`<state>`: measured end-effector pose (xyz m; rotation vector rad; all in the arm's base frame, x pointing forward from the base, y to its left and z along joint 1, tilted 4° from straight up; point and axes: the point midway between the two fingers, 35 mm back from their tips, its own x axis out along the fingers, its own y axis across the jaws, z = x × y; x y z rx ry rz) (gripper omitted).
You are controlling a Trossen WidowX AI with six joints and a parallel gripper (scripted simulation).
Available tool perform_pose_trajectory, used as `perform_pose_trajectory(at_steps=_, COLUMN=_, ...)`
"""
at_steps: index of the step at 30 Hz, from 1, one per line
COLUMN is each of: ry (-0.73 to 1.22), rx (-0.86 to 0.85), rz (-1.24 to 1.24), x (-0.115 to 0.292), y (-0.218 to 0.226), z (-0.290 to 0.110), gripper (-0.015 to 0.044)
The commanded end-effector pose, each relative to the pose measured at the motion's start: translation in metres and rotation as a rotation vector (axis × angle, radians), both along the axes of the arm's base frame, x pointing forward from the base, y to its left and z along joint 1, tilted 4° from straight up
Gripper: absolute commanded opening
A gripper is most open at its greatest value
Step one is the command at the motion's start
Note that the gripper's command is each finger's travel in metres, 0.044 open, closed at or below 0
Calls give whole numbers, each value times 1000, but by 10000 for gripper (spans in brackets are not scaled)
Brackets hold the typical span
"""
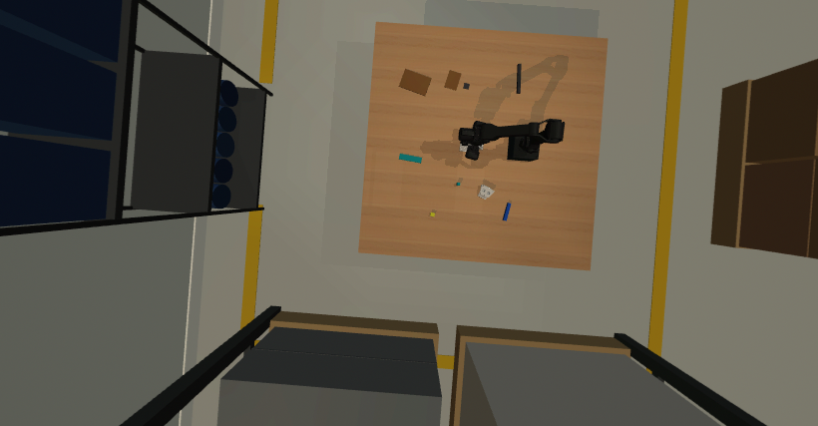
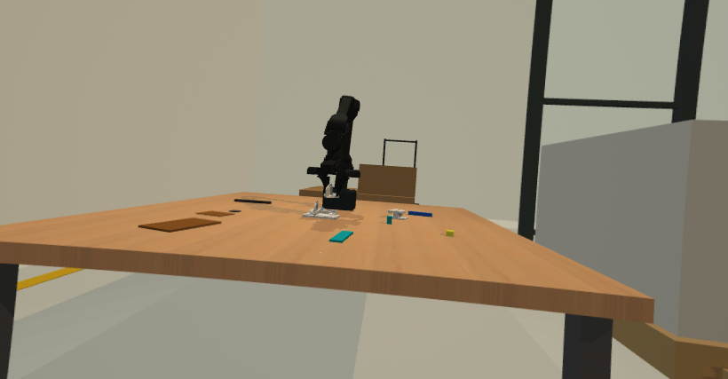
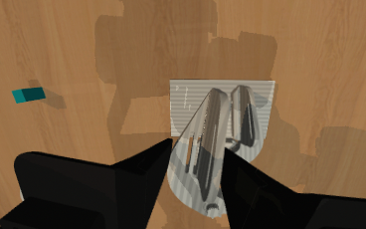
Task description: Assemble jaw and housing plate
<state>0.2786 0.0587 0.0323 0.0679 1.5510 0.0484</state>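
Observation:
A white base plate (image 1: 462, 149) (image 2: 321, 216) (image 3: 189, 91) lies on the table, mostly hidden under the arm in the top view. The fitted white jaw (image 2: 315, 206) (image 3: 249, 124) stands up from it. My gripper (image 2: 332, 192) (image 3: 195, 147) is shut on the other white jaw (image 2: 329, 191) (image 3: 211, 129), holding it upright above the base. In the wrist view the held jaw overlaps the base, beside the fitted jaw. A gap shows below it in the exterior view. Both pins and the tooth contact cannot be made out. The white housing plate (image 1: 485, 192) (image 2: 397, 213) lies apart on the table.
A small teal block (image 1: 458, 184) (image 2: 389, 219) (image 3: 29, 95) and a blue bar (image 1: 507, 211) (image 2: 420, 214) lie near the housing plate. A flat teal bar (image 1: 410, 158), a yellow cube (image 1: 432, 214), brown plates (image 1: 415, 82) (image 1: 452, 80) and a black bar (image 1: 518, 78) lie farther off.

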Motion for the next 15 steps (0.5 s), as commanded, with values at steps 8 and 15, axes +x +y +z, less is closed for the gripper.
perform_pose_trajectory(at_steps=8, ry=8, rx=1, rz=-5, x=-1, y=1, z=-19, gripper=134)
perform_pose_trajectory(at_steps=15, ry=8, rx=1, rz=-5, x=-1, y=2, z=-31, gripper=134)
